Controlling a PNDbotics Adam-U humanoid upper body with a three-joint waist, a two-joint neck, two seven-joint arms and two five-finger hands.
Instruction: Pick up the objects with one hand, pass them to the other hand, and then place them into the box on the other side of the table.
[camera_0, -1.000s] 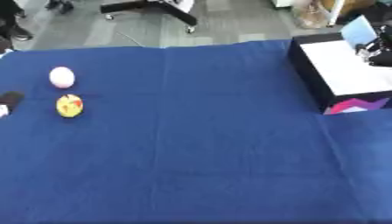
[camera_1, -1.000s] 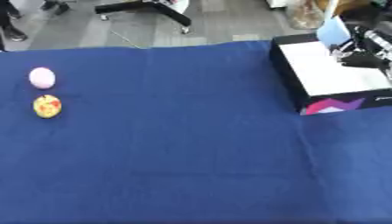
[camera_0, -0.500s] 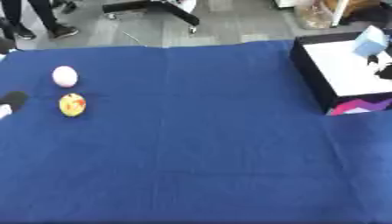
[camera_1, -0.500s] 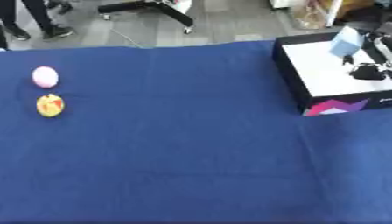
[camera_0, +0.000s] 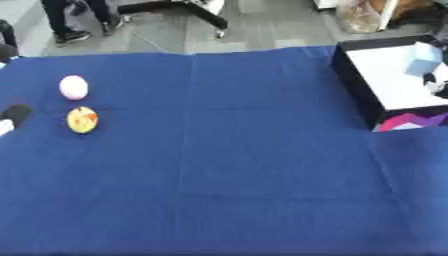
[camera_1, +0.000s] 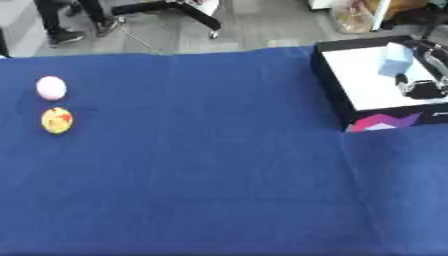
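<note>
At the far left edge of the blue tabletop (camera_0: 227, 165), well apart from the box (camera_1: 337, 95), a dark tip of the left robot hand (camera_0: 14, 113) shows; whether it is open or closed cannot be told. Just beside it lies a yellow ball (camera_0: 82, 120), with a pink ball (camera_0: 73, 87) just behind that. Inside the box, a pale blue block (camera_1: 395, 59) lies on the white floor. The right robot hand (camera_1: 420, 87) hangs over the box beside the block, fingers unclear.
</note>
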